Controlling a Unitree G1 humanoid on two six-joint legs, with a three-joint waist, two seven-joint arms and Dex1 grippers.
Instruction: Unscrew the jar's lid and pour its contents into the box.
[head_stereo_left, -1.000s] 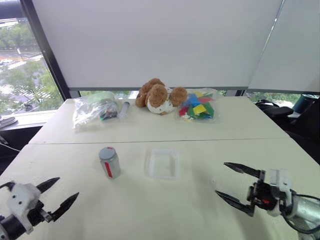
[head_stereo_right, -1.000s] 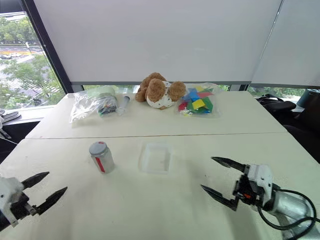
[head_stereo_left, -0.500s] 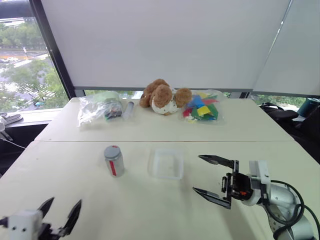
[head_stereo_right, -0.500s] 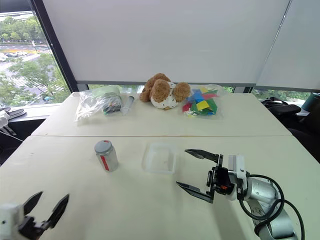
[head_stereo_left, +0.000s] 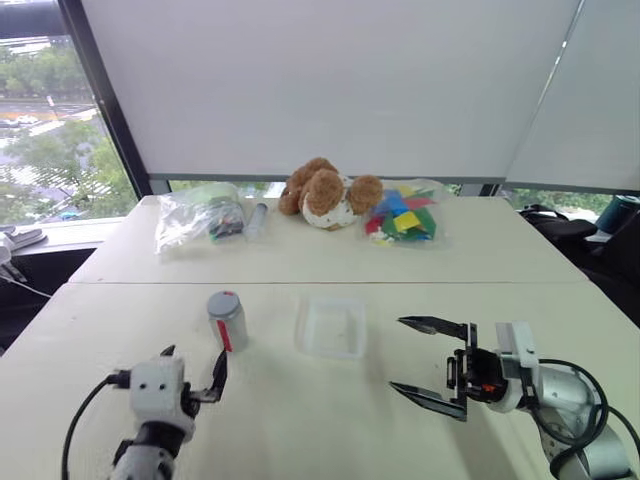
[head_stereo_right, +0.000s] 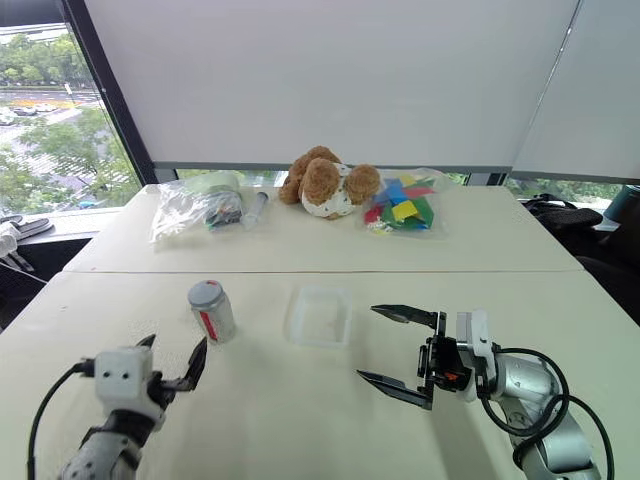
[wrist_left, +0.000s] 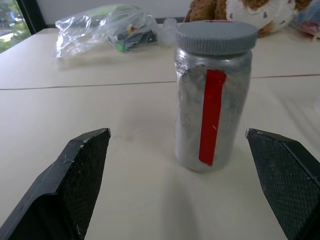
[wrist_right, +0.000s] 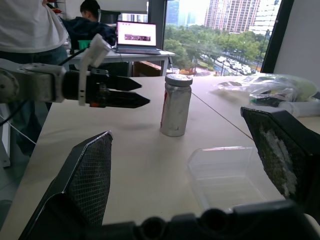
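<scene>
Reaching stage: the left hand (head_stereo_left: 192, 383), released, points at the capped jar (head_stereo_left: 227, 321) just beyond it; the right hand (head_stereo_left: 432, 362), also released, waits beside the box (head_stereo_left: 330, 327). Next, a grasp around the jar.

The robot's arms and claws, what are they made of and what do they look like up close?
Each claw, left and right, has two black, pointed fingers whose inner faces carry a fine mesh-like texture. The fingers sit on a boxy white housing; the right one shows small red parts at its base. The forearms are rounded and grey-silver, with black cables looping along them.
</scene>
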